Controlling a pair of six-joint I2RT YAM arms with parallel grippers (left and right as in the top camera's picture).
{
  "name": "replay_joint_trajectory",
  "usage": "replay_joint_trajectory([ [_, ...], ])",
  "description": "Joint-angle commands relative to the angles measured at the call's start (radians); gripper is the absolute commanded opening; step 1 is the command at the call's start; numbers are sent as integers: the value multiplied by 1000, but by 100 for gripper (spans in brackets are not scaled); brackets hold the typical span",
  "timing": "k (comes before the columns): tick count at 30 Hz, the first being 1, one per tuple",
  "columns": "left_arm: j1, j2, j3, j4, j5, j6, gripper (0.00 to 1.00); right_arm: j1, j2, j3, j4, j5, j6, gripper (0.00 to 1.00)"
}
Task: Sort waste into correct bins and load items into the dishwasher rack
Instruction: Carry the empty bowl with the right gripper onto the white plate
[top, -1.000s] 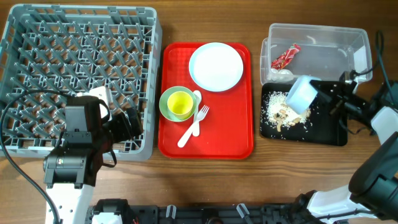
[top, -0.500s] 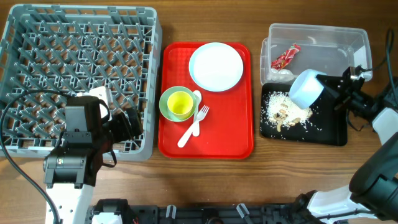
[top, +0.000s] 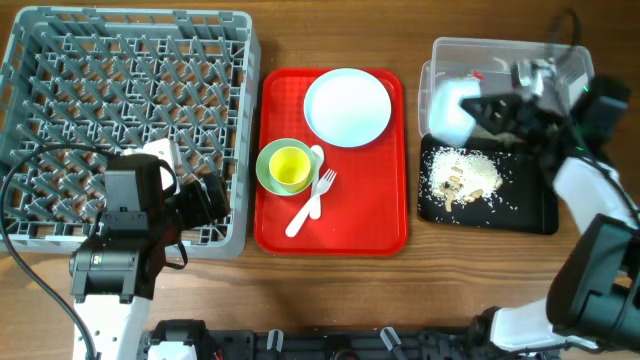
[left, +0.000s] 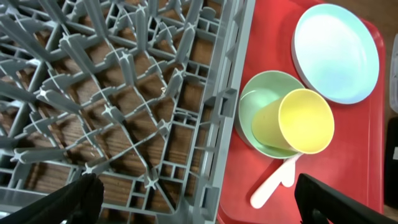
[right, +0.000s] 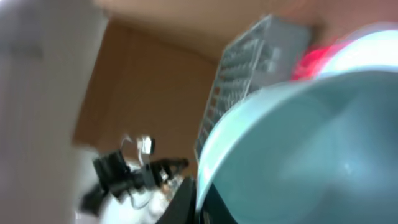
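The pale-blue bowl (top: 450, 108) hung tipped over the clear tub (top: 560, 60), clenched in our right gripper (top: 497, 110), with the rice leftovers (top: 465, 178) lying in the black tray (top: 535, 215) just beside. We judged the waste largely sorted but the dishwasher rack (top: 60, 60) unloaded: plate (top: 347, 107), green bowl (top: 266, 172), yellow cup (top: 290, 168), fork (top: 322, 186) and spoon (top: 316, 154) sat on the red tray (top: 380, 220). Our left gripper (top: 212, 198) hovered released over the rack's corner.

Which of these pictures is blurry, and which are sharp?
Right wrist view: heavily blurred, the pale-blue bowl a soft smear filling the lower right of the frame. Overhead view: sharp, only that bowl and the right arm and gripper smeared. Left wrist view: crisp on the dishwasher rack and yellow cup.
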Motion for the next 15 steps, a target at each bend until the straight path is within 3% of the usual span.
replay_joint_trajectory([
  [1, 6, -5, 18, 0, 13, -5, 100, 126, -39, 14, 339, -23, 443, 4],
  [3, 6, -5, 18, 0, 13, -5, 100, 179, -31, 26, 533, 11, 609, 4],
  [5, 6, -5, 18, 0, 13, -5, 100, 219, -26, 47, 604, 37, 672, 4],
  [15, 6, -5, 18, 0, 13, -5, 100, 251, -10, 219, 521, 71, 684, 4],
])
